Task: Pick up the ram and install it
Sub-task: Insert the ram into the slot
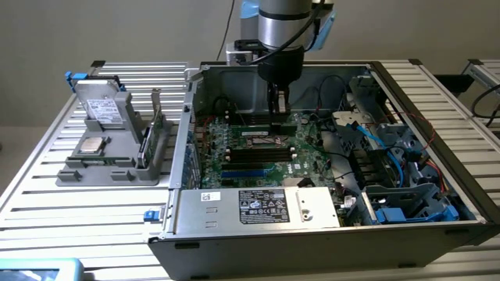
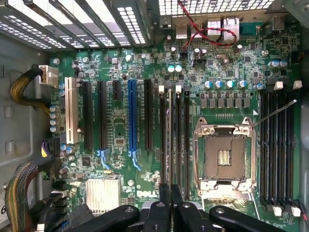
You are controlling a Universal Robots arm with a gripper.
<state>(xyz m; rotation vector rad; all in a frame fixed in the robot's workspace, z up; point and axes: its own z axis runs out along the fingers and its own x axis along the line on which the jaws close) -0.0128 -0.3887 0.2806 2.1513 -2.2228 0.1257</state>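
The ram (image 2: 170,135) shows edge-on in the wrist view as a thin pale strip. It runs along the second of several black memory slots (image 2: 179,135) beside the empty CPU socket (image 2: 224,154). My gripper (image 2: 170,191) is shut on the middle part of the ram, its black fingers (image 2: 158,212) pressed close on either side. I cannot tell whether the ram is seated in the slot or just above it. In the exterior view my gripper (image 1: 279,108) reaches straight down into the open computer case (image 1: 406,88), over the back part of the green motherboard (image 1: 258,152).
A grey fixture (image 1: 109,161) on the slatted table at the exterior view's left holds a drive, a chip and a green card (image 1: 156,132). The power supply (image 1: 258,205) fills the case's front. Cables and a blue drive cage (image 1: 406,205) crowd its right side.
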